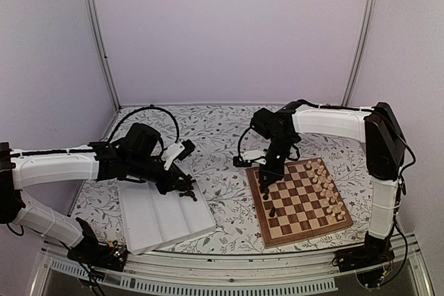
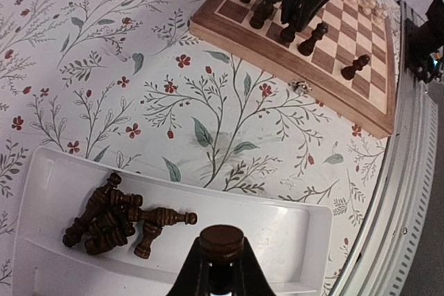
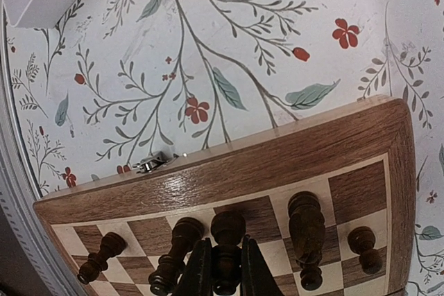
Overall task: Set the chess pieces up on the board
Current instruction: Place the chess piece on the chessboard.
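Though pale pieces [image 1: 327, 192] stand set, left jaws and right jaws each clench a dark piece [image 2: 220, 242]; more fill the tray [image 2: 295, 233].

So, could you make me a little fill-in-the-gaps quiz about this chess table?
1. The loose dark pieces lie heaped in the white ____.
2. The held piece in the left gripper is ____ in colour.
3. The right gripper is closed on a standing piece on the ____.
4. Seen from overhead, the pale pieces stand along its ____ edge.
Missing words: tray; dark; board; right.
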